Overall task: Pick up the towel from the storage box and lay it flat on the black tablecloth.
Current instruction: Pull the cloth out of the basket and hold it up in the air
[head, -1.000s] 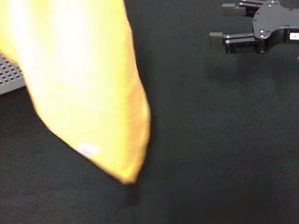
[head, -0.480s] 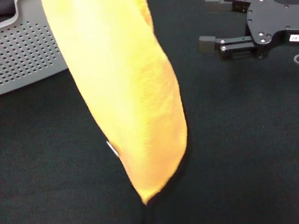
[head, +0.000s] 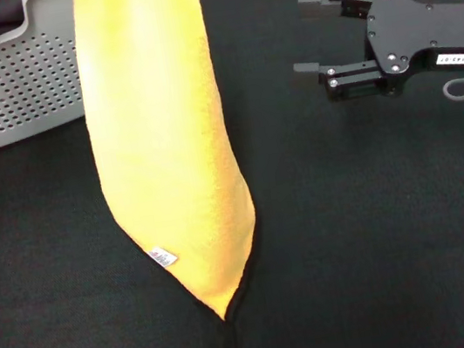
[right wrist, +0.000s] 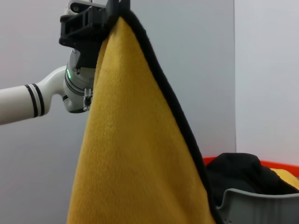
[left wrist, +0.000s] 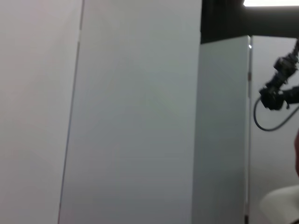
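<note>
Using the storage box (head: 6,86) as our landmark: it sits at the far left corner of the black tablecloth (head: 382,230), dark stuff piled inside. Just right of the box we've got the towel (head: 166,149) hanging in the air, yellow side facing us, black-edged corner pointing down just above the cloth, little white tag (head: 162,257) near that corner. From the right wrist camera we can see the left gripper (right wrist: 100,18) clamped on the towel's top corner, up high. Well to the right of the box, the right gripper (head: 303,35) hovers with its fingers spread apart, holding nothing, pointing toward the towel.
</note>
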Available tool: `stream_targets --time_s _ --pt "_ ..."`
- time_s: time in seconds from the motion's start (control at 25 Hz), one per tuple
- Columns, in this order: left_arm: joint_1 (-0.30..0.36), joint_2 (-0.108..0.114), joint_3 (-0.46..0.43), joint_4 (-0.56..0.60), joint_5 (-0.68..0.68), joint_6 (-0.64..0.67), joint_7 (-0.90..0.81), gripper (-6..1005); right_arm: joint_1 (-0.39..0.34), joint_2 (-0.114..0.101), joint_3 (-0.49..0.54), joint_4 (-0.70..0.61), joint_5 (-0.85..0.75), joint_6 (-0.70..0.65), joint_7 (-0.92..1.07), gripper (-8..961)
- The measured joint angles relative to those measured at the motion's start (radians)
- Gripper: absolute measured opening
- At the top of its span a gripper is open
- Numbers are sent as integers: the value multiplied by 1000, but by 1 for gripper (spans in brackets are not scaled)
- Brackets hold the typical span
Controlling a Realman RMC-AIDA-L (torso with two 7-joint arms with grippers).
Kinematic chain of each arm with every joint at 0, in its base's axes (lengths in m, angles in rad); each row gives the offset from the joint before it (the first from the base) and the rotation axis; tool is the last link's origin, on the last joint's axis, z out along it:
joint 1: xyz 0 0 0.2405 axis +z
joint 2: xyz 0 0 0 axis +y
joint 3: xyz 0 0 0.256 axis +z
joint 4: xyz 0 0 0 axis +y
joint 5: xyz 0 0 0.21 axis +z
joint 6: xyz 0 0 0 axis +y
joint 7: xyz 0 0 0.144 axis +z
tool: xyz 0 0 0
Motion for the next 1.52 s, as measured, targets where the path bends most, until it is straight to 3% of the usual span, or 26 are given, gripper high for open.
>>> stream_targets --time_s 0.16,0.28,0.52,0.6,0.68,0.72,0.88,1.32,1.52 --pt "-11 2 1 7 16 28 10 24 9 -1 0 -8 -26 -1 -1 733" --pt "-18 10 6 8 32 30 10 24 14 -13 0 -31 -65 -1 2 732" --pt "-23 28 54 8 39 32 11 25 50 -57 7 -38 -112 -8 7 729" --pt "-26 34 70 12 39 36 15 25 63 -79 35 -38 -156 -33 9 729" --pt "-32 37 77 19 42 57 23 25 65 -85 49 -39 -174 -45 9 728" --pt "-37 38 78 19 43 70 26 25 76 -100 109 -39 -248 -79 12 727" --pt "-52 38 78 28 43 96 37 25 102 -107 203 -47 -392 -113 30 726" --pt "-122 60 78 32 43 120 32 26 129 -100 488 -162 -786 -106 106 722" --pt "-151 64 78 34 33 142 24 26 140 -94 540 -183 -866 -109 117 720"
